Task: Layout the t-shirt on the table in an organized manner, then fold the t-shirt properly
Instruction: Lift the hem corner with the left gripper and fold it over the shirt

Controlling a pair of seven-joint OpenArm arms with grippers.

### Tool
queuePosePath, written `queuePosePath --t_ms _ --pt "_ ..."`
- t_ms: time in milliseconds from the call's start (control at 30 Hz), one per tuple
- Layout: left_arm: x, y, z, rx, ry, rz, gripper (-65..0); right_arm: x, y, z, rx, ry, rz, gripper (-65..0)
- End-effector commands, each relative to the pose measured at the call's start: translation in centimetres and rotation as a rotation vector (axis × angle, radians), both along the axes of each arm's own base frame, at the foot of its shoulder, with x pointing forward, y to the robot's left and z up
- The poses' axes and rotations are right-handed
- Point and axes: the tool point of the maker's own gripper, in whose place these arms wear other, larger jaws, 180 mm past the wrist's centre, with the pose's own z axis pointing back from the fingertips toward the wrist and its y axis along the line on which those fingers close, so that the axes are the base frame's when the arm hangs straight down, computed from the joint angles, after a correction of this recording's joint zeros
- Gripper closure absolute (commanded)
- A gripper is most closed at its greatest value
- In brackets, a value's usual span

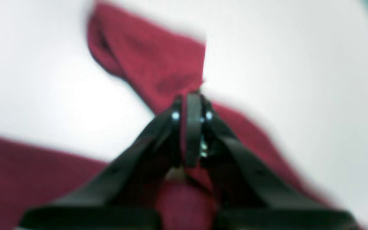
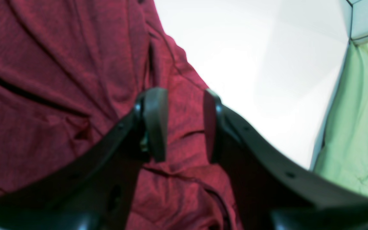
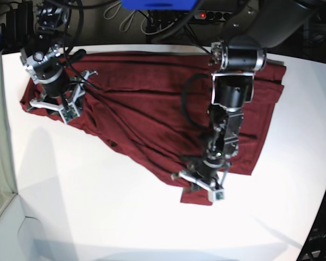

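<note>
While my left end effector (image 1: 193, 105) pinches the shirt (image 3: 152, 103) hem and my right (image 2: 180, 124) hangs half-open above cloth, I'm spreading; next, pull outward across the desk (image 3: 98, 206)

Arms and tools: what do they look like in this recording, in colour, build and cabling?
Both arms are black and silver-grey, built of cylindrical joint housings with black cables looping alongside. The left tool has two long matte-black fingers tipped with flat dark pads and small shiny screws near the tips. The right tool is the same design, with rounded rectangular pads. From the base view, light-grey brackets sit at each wrist.
</note>
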Motion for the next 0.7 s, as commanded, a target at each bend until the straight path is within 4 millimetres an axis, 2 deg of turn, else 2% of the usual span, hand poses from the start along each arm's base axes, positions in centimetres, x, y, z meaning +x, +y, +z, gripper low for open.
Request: queuePosePath --t_ms 0,200,300,567,667 --pt "2.2 -0.2 4.6 -0.029 -0.125 0.014 -0.2 0.6 0.1 1.1 0.011 -0.045 0.004 -20.0" --pt "0.9 0.7 10.4 -0.11 -0.229 0.02 -0.2 0.5 0.0 1.0 0.011 -0.042 0.003 -20.0" --pt "-0.2 1.1 12.0 -0.113 -0.257 0.016 -0.2 0.5 0.0 1.0 0.011 -0.042 0.003 -20.0" --pt "-4.8 3.3 10.5 -0.06 -0.25 0.033 -0.2 0.5 0.2 1.0 0.014 -0.042 0.003 -20.0" --pt "-6.5 5.8 10.0 -0.017 -0.249 0.063 -0.2 0.4 0.3 1.0 0.015 -0.041 0.006 -20.0"
